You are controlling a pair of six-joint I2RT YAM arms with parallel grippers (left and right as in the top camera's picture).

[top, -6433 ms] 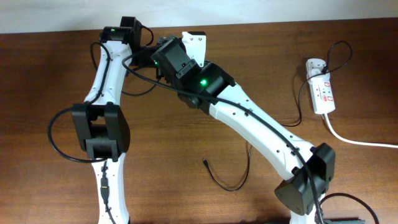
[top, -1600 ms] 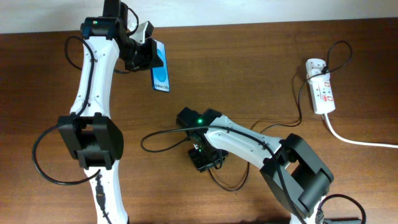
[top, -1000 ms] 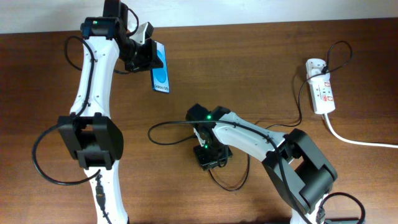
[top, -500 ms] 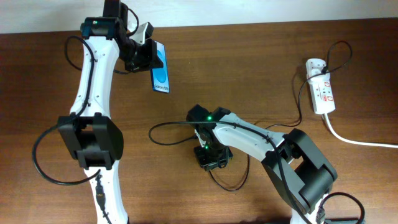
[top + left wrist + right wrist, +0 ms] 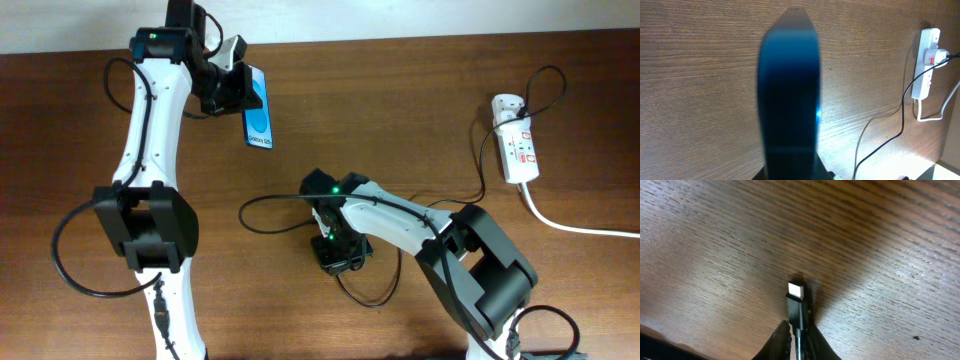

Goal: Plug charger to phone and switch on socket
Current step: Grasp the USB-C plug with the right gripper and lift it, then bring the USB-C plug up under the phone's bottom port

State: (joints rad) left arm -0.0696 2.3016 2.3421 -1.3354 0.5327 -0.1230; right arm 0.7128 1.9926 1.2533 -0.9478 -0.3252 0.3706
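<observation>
The phone (image 5: pixel 258 110), blue screen up, hangs above the table at the back left, my left gripper (image 5: pixel 226 90) shut on its left edge. In the left wrist view the phone (image 5: pixel 790 90) is a dark blurred slab that hides the fingers. My right gripper (image 5: pixel 338 256) is down on the table at centre. Its jaws are still closing around the charger's black plug (image 5: pixel 796 311), and the metal tip (image 5: pixel 796 290) juts out ahead. The charger cable (image 5: pixel 370 298) loops away to the white adapter (image 5: pixel 508 104) in the socket (image 5: pixel 520 152) at the far right.
The socket's thick white cord (image 5: pixel 580 227) runs off the right edge. In the left wrist view the socket (image 5: pixel 926 65) lies at the top right with the thin black cable (image 5: pixel 890 132) trailing from it. The arms' own black cables hang beside each arm.
The right gripper's jaws are drawing in around the charger plug after it came down and across to reach it. The left arm has moved and its gripper has shut on the phone.
</observation>
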